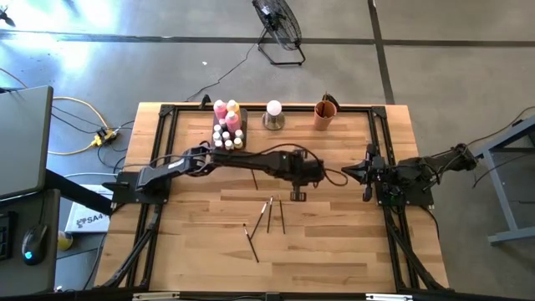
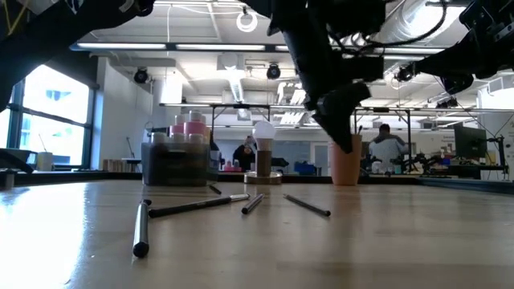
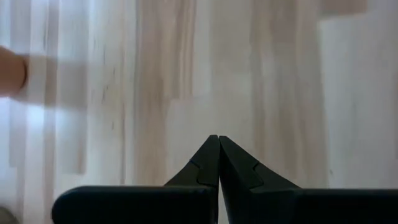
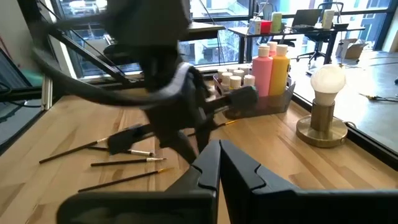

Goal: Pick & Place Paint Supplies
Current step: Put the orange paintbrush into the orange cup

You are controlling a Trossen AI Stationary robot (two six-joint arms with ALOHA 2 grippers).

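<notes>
The left arm is reaching from the table's left edge across the middle, and the left gripper (image 1: 298, 196) is hanging over bare wood with its fingers (image 3: 208, 163) pressed together, holding nothing. Just to its left, the brushes (image 1: 269, 213) are lying loose on the table (image 1: 192, 251): about five thin dark ones, scattered near each other toward the front, none touching the gripper. Behind them, at the back edge, the bottles (image 1: 227, 125) are standing upright in a tray (image 4: 283, 98), pink and yellow tall ones at the rear, tiny white-capped ones in front. Right of the tray a bulb (image 1: 273, 114) on a metal base is sitting, then a cup (image 1: 325, 114). At the far right, the right gripper (image 1: 344, 174) is waiting near the table's edge, fingers (image 4: 210, 167) closed and empty.

The step in hand looks like drawing the empty left gripper back. To pick a brush well later, the left gripper should be opening before it descends, turning so the fingers straddle the handle crosswise, and choosing the brush lying most apart from the others so no neighbour is nudged. Coming straight down to the wood and closing near the handle's middle should be keeping the brush from tipping when lifted.
</notes>
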